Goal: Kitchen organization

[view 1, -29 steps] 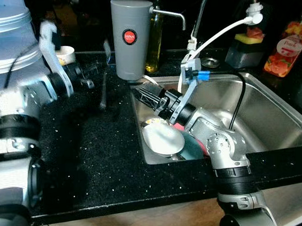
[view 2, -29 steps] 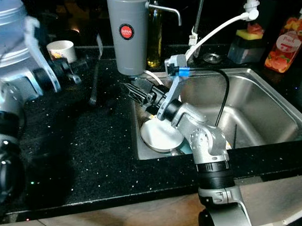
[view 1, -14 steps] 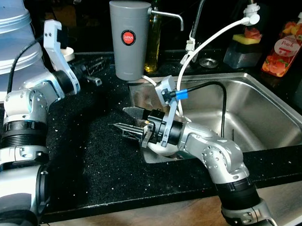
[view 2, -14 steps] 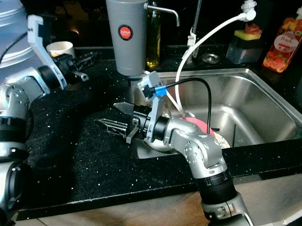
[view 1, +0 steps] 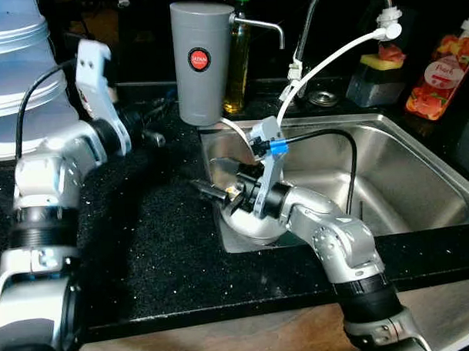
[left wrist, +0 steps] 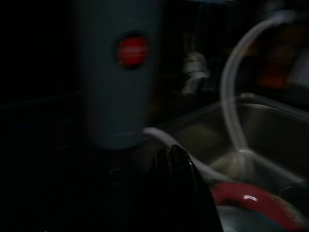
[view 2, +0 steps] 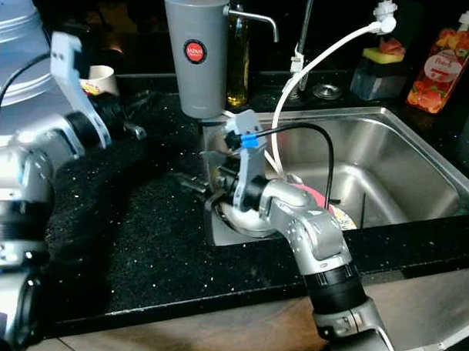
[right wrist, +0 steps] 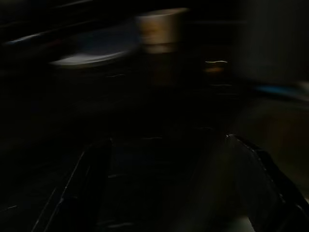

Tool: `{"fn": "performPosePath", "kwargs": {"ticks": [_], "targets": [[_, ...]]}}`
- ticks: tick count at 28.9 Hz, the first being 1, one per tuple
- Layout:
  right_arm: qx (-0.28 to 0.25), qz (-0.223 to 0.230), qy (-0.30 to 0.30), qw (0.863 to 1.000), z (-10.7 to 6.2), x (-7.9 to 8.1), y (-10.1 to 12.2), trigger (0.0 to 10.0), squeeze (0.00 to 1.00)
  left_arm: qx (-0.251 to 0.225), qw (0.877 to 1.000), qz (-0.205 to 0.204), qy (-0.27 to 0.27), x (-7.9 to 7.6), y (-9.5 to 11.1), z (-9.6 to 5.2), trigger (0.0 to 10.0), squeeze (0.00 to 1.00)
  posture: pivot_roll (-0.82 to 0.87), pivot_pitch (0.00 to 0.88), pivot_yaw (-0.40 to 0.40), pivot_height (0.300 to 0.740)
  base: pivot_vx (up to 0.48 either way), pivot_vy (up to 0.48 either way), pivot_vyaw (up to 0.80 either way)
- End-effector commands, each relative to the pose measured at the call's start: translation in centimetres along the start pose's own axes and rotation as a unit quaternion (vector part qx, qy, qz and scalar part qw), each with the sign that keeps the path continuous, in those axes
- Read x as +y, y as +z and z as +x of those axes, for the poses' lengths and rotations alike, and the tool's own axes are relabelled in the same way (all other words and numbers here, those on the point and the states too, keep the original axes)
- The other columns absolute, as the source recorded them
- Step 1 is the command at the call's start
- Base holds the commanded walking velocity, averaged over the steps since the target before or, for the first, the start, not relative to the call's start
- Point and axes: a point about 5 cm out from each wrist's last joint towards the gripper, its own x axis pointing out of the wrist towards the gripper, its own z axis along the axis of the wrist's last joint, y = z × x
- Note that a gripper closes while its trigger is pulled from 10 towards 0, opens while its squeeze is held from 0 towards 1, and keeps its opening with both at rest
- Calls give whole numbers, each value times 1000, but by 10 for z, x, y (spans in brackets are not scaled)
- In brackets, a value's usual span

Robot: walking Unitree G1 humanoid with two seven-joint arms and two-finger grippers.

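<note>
My right gripper (view 1: 208,192) sits mid-frame over the sink's (view 1: 418,150) left rim, fingers spread and empty – silver bowl (view 1: 252,225) just beneath; I'd dip slowly onto its edge – left gripper (view 1: 152,124) upper left, jaws unclear

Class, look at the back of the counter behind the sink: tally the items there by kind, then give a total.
Grey dispenser: 1
Oil bottle: 1
Red pump bottle: 1
Sponge holder: 1
Faucet: 1
Total: 5
</note>
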Motion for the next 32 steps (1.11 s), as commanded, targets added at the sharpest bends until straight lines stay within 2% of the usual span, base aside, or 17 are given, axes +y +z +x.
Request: {"fn": "performPosePath", "kwargs": {"ticks": [1,2,3,5,6,7,10,13,17,19,20,21,23,24,30,32], "targets": [[-34,-6,-61,998,-3,-12,5,10000,0,-20,998,26,48,1,5,-1,10000,0,69,58,-28,740,0,0,0],[-54,10,-88,995,-6,-17,6,10000,0,-16,996,41,78,3,4,-4,10000,0,69,58,-28,740,0,0,0],[-54,10,-88,995,-6,-17,6,10000,0,-16,996,41,78,3,4,-4,10000,0,69,58,-28,740,0,0,0],[-87,23,-144,985,-17,-28,6,10000,0,-5,990,46,133,6,-3,-12,10000,0,70,57,-26,740,0,0,0],[-87,23,-144,985,-17,-28,6,10000,0,-5,990,46,133,6,-3,-12,10000,0,70,57,-26,740,0,0,0],[-93,27,-174,980,-24,-34,2,10000,0,-6,986,49,159,7,-7,-18,10000,0,67,54,-29,740,0,0,0],[-98,30,-197,975,-31,-39,-1,10000,0,-3,983,56,175,7,-12,-25,10000,0,67,54,-29,740,0,0,0],[-115,31,-242,963,-47,-44,-7,10000,0,-7,973,74,220,7,-25,-46,10000,0,59,51,-26,740,0,0,0],[-127,27,-246,961,-53,-41,-8,10000,0,-14,970,96,224,1,-30,-54,10000,0,56,51,-24,740,0,0,0],[-135,22,-234,963,-53,-35,-7,10000,0,-10,973,95,208,-10,-36,-58,10000,0,56,51,-24,740,0,0,0],[-135,22,-234,963,-53,-35,-7,10000,0,-10,973,95,208,-10,-36,-58,10000,0,56,51,-24,740,0,0,0],[-135,18,-203,970,-51,-27,-6,10000,0,-14,975,88,203,-20,-39,-63,10000,0,52,49,-27,740,0,0,0],[-135,23,-167,976,-48,-19,-5,10000,0,-14,976,86,198,-27,-42,-68,10000,0,49,49,-29,740,0,0,0],[-135,23,-167,976,-48,-19,-5,10000,0,-14,976,86,198,-27,-42,-68,10000,0,49,49,-29,740,0,0,0],[-111,104,-58,987,-47,4,-9,10000,0,-28,977,82,192,-42,-44,-81,10000,0,48,46,-43,740,0,0,0],[-106,107,-50,987,-48,6,-11,10000,0,-28,978,82,192,-45,-44,-83,10000,0,48,48,-43,740,0,0,0]]}}
